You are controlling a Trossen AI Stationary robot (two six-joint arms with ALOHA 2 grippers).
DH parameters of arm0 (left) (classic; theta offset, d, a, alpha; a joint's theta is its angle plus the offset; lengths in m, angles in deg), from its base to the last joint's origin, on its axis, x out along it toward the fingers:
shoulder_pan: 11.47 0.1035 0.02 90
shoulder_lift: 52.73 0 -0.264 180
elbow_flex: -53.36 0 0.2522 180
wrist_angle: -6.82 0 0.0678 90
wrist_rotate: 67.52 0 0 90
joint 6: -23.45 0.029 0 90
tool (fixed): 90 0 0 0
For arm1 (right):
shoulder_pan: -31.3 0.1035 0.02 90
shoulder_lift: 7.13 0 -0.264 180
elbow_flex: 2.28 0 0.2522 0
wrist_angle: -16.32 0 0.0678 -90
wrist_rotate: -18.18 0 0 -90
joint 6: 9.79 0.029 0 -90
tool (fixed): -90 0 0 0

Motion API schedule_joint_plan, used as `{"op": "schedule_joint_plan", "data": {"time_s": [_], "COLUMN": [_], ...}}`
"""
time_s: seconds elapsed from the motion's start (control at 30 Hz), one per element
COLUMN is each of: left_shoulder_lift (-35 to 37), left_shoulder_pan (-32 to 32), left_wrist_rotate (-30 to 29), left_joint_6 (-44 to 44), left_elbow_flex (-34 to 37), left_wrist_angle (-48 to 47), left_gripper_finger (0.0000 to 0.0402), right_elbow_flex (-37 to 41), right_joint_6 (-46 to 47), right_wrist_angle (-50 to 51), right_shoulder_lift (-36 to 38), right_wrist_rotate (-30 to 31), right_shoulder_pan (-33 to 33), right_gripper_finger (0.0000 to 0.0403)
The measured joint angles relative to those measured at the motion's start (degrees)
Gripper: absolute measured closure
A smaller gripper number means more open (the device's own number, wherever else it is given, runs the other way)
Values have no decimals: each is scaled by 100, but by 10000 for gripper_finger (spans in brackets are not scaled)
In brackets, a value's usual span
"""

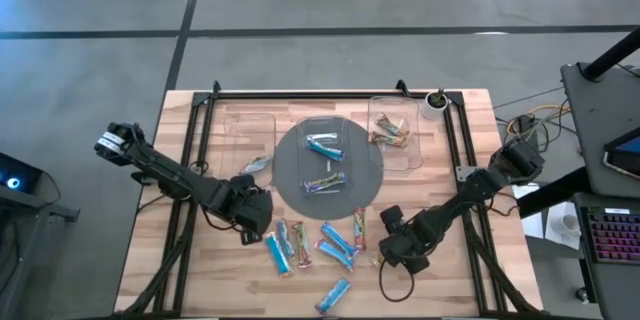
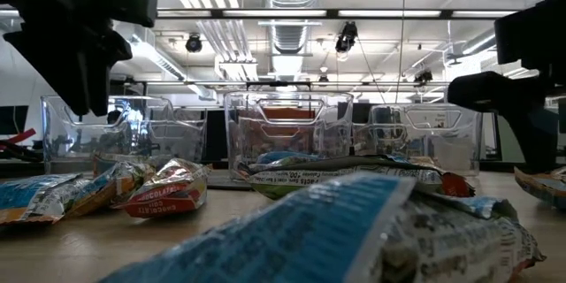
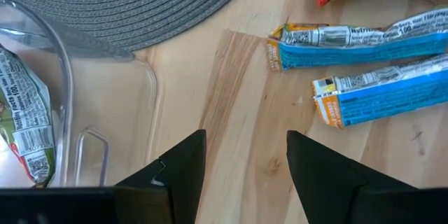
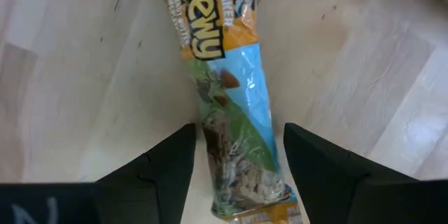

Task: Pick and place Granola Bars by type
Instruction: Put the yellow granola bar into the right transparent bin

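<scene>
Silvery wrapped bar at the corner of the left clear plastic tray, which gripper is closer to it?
Left. The left gripper sits close beside the silvery wrapped bar. The right gripper is across the table, past the scattered blue-wrapped bars.

Bright ceiling strip lights (image 2: pixel 292 13) glare in the low view, where the nearest wrapper (image 2: pixel 354 230) blurs.

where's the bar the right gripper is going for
In the right wrist view the Quaker Chewy bar lies on the bare wood between the open fingers of the right gripper, at the table's front right in the high view.
</scene>
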Motion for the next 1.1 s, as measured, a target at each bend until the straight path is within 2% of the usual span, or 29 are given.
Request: {"op": "schedule_joint_plan", "data": {"time_s": [0.13,0.27,0.37,0.43,0.57,0.63,0.73,0.8,0.87,0.93,1.0,1.1], "left_shoulder_lift": [0,0,0,0,0,0,0,0,0,0,0,-2], "left_shoulder_pan": [0,0,-4,-40,-240,-365,-586,-781,-975,-1149,-1290,-1365], "left_wrist_rotate": [2,3,26,26,15,-57,-256,-530,-852,-1188,-1492,-1705], "left_joint_6": [-125,-358,-649,-930,-1044,-1046,-1359,-1565,-1780,-1898,-1911,-1920], "left_elbow_flex": [0,2,6,9,9,9,11,11,11,11,11,11], "left_wrist_angle": [74,94,95,98,97,99,162,263,404,542,639,693], "left_gripper_finger": [220,220,220,220,220,220,220,220,220,220,220,220], "right_elbow_flex": [38,270,567,704,681,602,439,297,243,281,390,542], "right_joint_6": [231,336,993,1909,4240,5593,7262,8212,9015,9318,8796,7185], "right_wrist_angle": [-31,-194,-616,-748,-660,-445,95,965,2007,2547,2401,1489], "right_shoulder_lift": [33,317,671,947,1711,2104,2704,3084,3412,3665,3890,4017], "right_wrist_rotate": [-148,-252,-242,36,1427,2473,4387,5003,5022,4777,4150,3429], "right_shoulder_pan": [5,11,-69,-136,-142,-138,-209,-524,-1041,-1685,-2388,-3278], "right_gripper_finger": [216,267,311,334,349,346,332,320,308,297,286,269]}}
